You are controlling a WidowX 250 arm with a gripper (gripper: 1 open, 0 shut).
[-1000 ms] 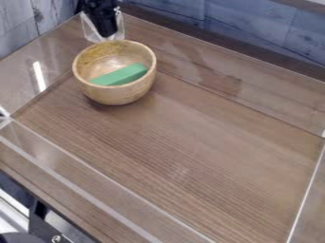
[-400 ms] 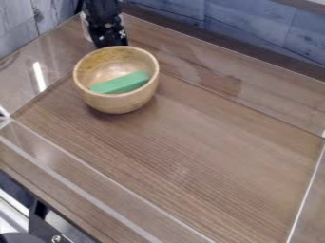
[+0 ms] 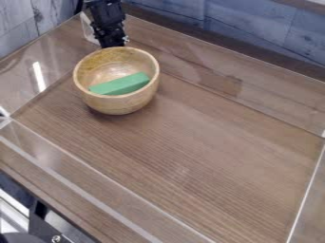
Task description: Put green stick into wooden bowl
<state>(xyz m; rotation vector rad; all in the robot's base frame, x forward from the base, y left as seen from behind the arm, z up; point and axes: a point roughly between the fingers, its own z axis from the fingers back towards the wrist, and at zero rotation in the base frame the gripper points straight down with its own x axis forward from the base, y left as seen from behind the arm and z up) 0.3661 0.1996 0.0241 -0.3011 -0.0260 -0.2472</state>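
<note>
The wooden bowl [image 3: 89, 95], round and light tan, stands on the table at the upper left. The green stick [image 3: 124, 85] lies flat inside it, leaning toward the right side of the bowl's floor. My gripper [image 3: 112, 38], dark and pointing down, hangs just behind the bowl's far rim. Its fingers are together and hold nothing, and it is apart from the stick.
The wood-grain tabletop [image 3: 203, 142] is ringed by low clear plastic walls [image 3: 76, 166] along the front, left and right. A blue-grey panelled wall [image 3: 254, 24] runs along the back.
The bowl with the green stick sits slightly nearer the front than a second ago. The gripper has shifted a little to the right behind the rim and has closed.
</note>
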